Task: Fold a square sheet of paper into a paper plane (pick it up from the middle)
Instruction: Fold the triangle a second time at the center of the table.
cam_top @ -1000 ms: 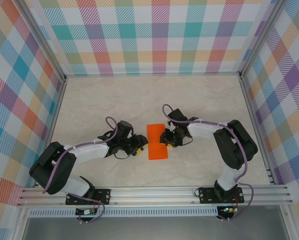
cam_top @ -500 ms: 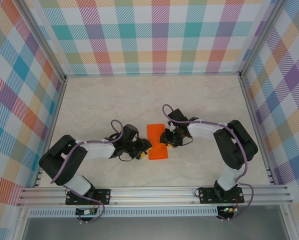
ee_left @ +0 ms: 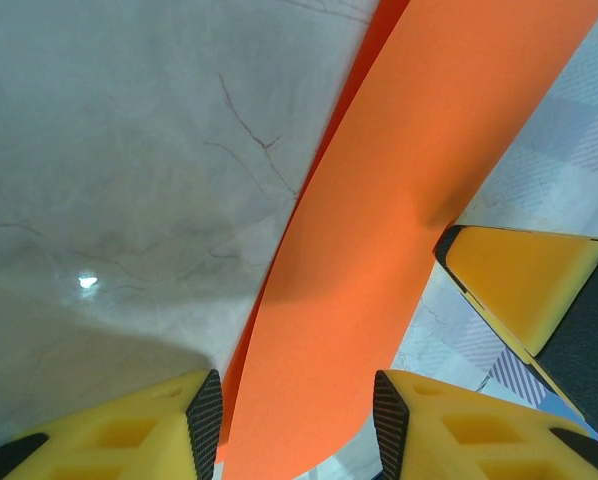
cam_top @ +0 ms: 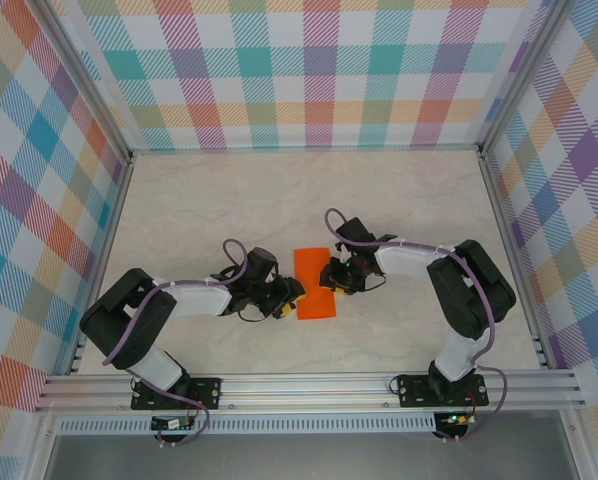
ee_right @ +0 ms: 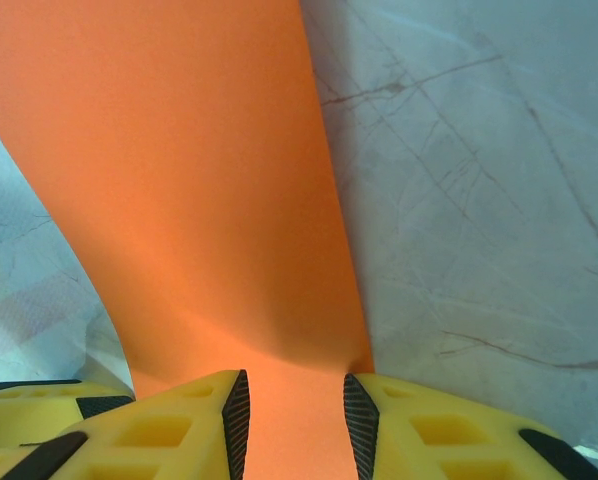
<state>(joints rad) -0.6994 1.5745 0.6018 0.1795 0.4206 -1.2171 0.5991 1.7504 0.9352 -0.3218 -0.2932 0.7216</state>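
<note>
Orange paper plane (cam_top: pixel 314 262) on table (cam_top: pixel 279 200), lying between both tools. Left tool (cam_top: pixel 295 296) brought in from farther left, now touching its edge; right tool (cam_top: pixel 329 277) unmoved at opposite edge. Fingers of each parted, paper in the gap; pinching or not, cannot tell.

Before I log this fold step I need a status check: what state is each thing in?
paper plane: folded into a blunt rectangular strip, no pointed nose yet, bowed up off the table.
left tool: jaws partly apart, the paper running between them; grip unclear.
right tool: jaws partly apart, the paper running between them; grip unclear.
</note>
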